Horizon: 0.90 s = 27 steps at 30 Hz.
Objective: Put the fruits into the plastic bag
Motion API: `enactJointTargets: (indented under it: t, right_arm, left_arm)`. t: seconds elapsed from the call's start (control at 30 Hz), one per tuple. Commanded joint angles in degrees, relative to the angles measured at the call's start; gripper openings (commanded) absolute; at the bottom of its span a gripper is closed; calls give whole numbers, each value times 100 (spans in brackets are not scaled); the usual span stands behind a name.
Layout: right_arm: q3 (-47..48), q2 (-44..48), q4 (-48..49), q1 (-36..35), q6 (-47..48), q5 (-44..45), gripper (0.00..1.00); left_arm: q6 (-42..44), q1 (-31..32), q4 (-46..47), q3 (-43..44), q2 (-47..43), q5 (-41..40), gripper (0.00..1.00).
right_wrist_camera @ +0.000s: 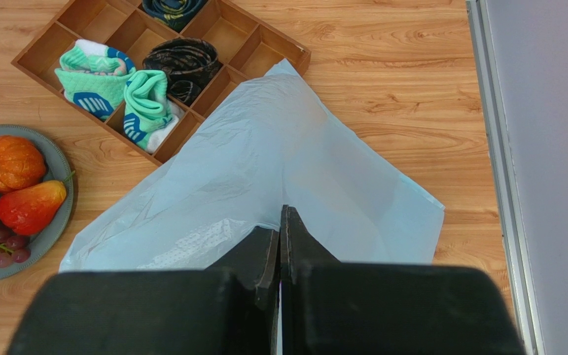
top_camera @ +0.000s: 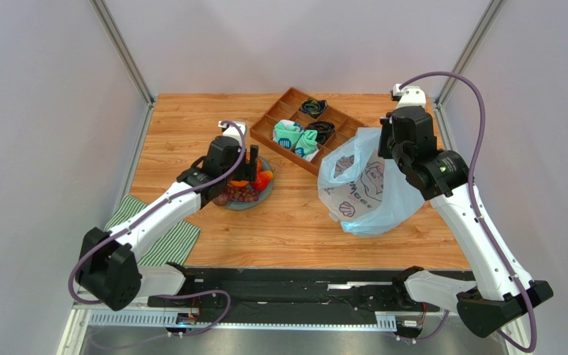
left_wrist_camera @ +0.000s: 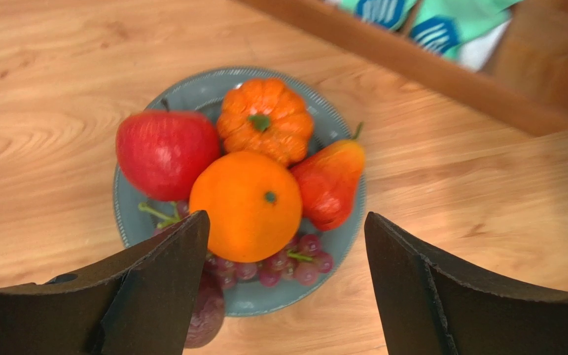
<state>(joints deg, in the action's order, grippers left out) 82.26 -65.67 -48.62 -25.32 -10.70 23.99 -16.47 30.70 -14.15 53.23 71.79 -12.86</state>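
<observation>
A grey plate [left_wrist_camera: 191, 92] holds a red apple [left_wrist_camera: 165, 151], an orange [left_wrist_camera: 246, 203], a ribbed orange fruit [left_wrist_camera: 265, 118], a red-orange fruit [left_wrist_camera: 329, 183] and a dark red grape bunch [left_wrist_camera: 294, 266]. A dark purple fruit [left_wrist_camera: 209, 314] lies at the plate's near edge. My left gripper [left_wrist_camera: 287, 244] is open above the plate, its jaws either side of the orange, holding nothing. My right gripper [right_wrist_camera: 279, 222] is shut on the top of the light-blue plastic bag [right_wrist_camera: 265, 177] and holds it up off the table [top_camera: 368, 185].
A wooden compartment tray [top_camera: 305, 129] with teal cloth items and dark items stands behind the plate and bag. A green-striped cloth [top_camera: 165, 237] lies at the table's near left. The metal frame rail [right_wrist_camera: 498, 163] runs along the right edge.
</observation>
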Motion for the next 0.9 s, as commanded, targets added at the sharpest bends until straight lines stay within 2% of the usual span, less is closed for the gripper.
enactJointTargets:
  t: [0.0, 0.07, 0.23, 0.4, 0.77, 0.8, 0.87]
  right_arm:
    - [-26, 10, 336, 1, -55, -148, 0]
    - [-26, 2, 336, 1, -46, -193, 0]
    - [-8, 1, 336, 1, -46, -219, 0]
    - [1, -7, 344, 18, -64, -272, 0]
    - [-26, -16, 380, 10, -73, -342, 0]
    - [-26, -16, 380, 1, -55, -351, 0]
    - [-34, -16, 380, 1, -81, -369, 0]
  left_arm:
    - [135, -247, -300, 302, 431, -376, 86]
    - [47, -389, -176, 302, 511, -69, 87]
    - [56, -468, -114, 354, 722, -76, 87]
    - [-84, -644, -35, 390, 1012, 424, 88]
    - [-146, -714, -140, 469, 1206, 460, 91]
    - [-198, -749, -158, 477, 1267, 486, 96]
    - [-225, -776, -184, 460, 1294, 486, 96]
